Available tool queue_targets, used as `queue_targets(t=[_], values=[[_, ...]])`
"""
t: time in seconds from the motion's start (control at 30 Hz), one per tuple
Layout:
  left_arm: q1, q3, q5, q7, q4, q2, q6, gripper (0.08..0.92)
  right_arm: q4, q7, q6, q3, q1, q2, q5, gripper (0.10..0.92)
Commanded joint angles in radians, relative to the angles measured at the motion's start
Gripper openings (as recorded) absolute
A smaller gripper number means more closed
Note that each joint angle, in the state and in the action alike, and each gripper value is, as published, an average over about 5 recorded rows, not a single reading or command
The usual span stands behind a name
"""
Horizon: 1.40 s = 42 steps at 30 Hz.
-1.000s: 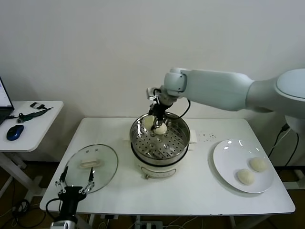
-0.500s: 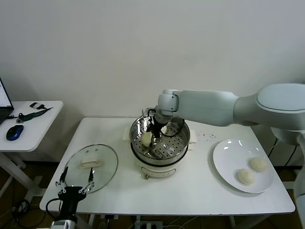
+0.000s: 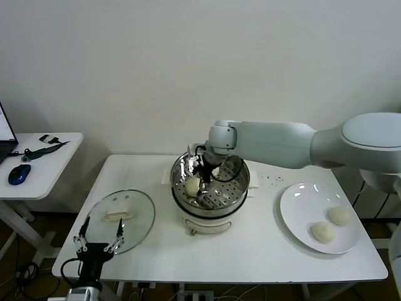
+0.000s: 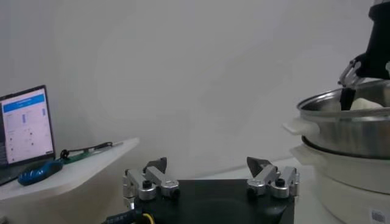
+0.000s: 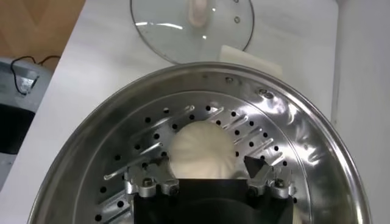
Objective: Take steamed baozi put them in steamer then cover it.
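One bun (image 3: 192, 185) sat on the perforated tray inside the steamer (image 3: 210, 216), toward its left side; the right wrist view showed it between the spread fingers of the right gripper (image 3: 202, 180), with gaps on both sides, so it looked released, not pinched. A second bun was already in the pot; the arm hid part of it. Two buns (image 3: 332, 224) remained on the white plate (image 3: 294, 207) near the table's right edge, well apart from the steamer. The glass lid (image 3: 121, 220) lay flat near the front-left corner of the table (image 3: 250, 257), not yet on the pot. The left gripper (image 3: 99, 246) hung at the table's front-left edge just beside the lid, fingers spread, holding nothing. Judged progress: roughly halfway at best, with the plate's two buns still to move and then the lid to go on.
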Motion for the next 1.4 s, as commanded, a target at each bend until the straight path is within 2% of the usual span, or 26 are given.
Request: queue_targets(t=[0.03,0.27,0.4,0.63,0.8,1.1,1.4], values=[[0.007,0.000,0.001,-0.001,-0.004,0.000,-0.003,0.823,0.071,-0.075,0.033,0.002,0.112,-0.153,-0.055,0.823],[0.014,-0.006,-0.001,-0.001,-0.005,-0.001,-0.007,0.823,0.189,-0.199,0.096,-0.004,0.214,-0.380,-0.146,0.823],[0.015,-0.012,-0.001,-0.003,-0.006,-0.002,-0.006,0.823,0.261,-0.237,0.126,0.003,0.201,-0.544,-0.254,0.823],[0.020,-0.011,-0.005,-0.020,-0.004,-0.005,-0.017,0.823,0.335,-0.260,0.177,0.037,0.055,-0.795,-0.493,0.823],[0.027,-0.011,0.009,0.003,-0.008,-0.011,-0.022,0.823,0.292,-0.261,0.221,0.211,-0.207,-0.895,-0.633,0.823],[0.031,-0.010,0.036,-0.001,-0.017,-0.031,-0.010,0.823,0.168,-0.267,0.269,0.613,-0.685,-0.920,-0.791,0.823],[0.032,-0.020,0.044,-0.010,-0.023,-0.039,0.002,0.823,0.023,-0.282,0.302,0.777,-0.813,-0.831,-0.882,0.823]])
